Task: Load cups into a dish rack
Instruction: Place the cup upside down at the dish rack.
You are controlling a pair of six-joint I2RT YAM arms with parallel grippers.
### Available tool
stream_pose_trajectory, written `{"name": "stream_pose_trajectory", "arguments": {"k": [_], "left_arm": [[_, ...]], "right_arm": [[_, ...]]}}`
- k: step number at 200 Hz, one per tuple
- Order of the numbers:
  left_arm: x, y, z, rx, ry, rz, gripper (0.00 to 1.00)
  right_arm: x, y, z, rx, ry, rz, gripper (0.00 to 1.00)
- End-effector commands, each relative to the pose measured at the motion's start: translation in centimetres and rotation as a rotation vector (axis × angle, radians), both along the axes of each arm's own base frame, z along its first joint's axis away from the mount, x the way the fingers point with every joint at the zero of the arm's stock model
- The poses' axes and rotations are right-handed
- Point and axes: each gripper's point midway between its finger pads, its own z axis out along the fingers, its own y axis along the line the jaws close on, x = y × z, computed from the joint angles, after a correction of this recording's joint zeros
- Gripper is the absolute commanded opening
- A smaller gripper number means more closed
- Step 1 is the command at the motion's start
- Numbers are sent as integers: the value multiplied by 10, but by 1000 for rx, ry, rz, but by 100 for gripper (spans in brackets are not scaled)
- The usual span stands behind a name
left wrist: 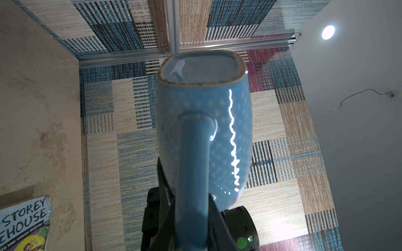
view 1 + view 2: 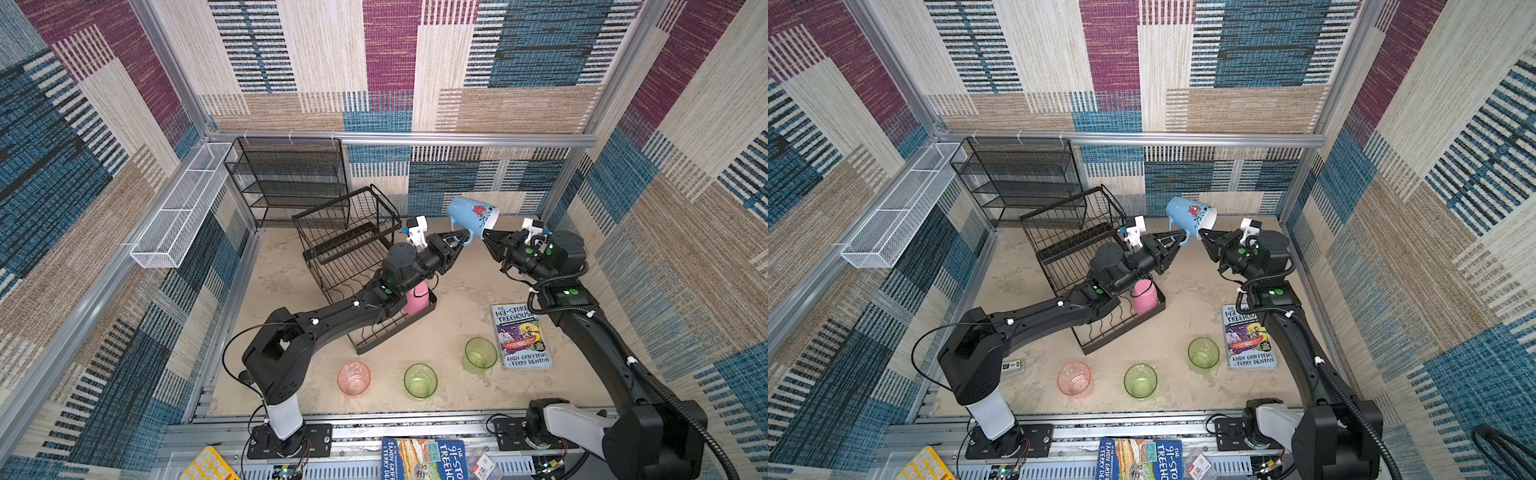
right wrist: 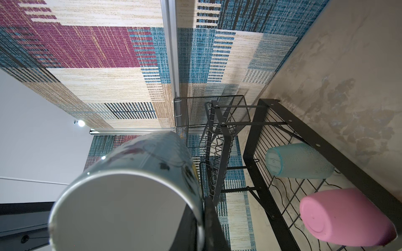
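Blue mug (image 2: 471, 214) hangs midair, rim clamped in right tool (image 2: 484, 235), left tool (image 2: 464, 239) pinching its handle, clear of dish rack (image 2: 353, 249).

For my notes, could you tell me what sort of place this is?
Likely a robot test cell, not a kitchen: aluminium frame lined with carpet tiles, two arms bolted to a front rail, a dish rack on the tabletop.

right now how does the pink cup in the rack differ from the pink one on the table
The rack cup is opaque; the table cup is see-through. The rack cup stands mouth down in the rack; the table cup stands mouth up on the table. Both are pink, handleless and not held.
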Motion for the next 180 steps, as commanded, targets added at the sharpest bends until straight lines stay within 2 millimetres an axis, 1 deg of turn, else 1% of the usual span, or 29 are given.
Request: {"name": "stream_pose_trajectory", "arguments": {"k": [1, 18, 29, 36, 47, 64, 85, 94, 138, 180], "left_arm": [[-4, 0, 18, -39, -69, -18, 21], [-4, 1, 19, -41, -80, -15, 20], [-4, 1, 19, -36, -84, -14, 19], [-4, 1, 19, -33, -91, -12, 19], [-4, 1, 20, -24, -103, -6, 19], [-5, 2, 21, -13, -125, 2, 16], [-5, 5, 23, 0, -149, 18, 17], [-5, 6, 24, 5, -157, 28, 16], [-3, 8, 27, 26, -188, 53, 15], [-2, 9, 24, 42, -198, 64, 13]], "right_arm": [[-3, 6, 13, -10, -55, 42, 0], [-3, 6, 12, -16, -54, 44, 0], [-3, 6, 12, -20, -56, 44, 3], [-3, 6, 11, -23, -55, 44, 6], [-3, 6, 10, -24, -53, 42, 14], [-3, 6, 11, -25, -58, 39, 20], [-4, 5, 15, -30, -74, 37, 29], [-4, 5, 14, -30, -70, 35, 33], [-4, 4, 15, -40, -76, 32, 41], [-3, 3, 14, -61, -81, 23, 44]]}}
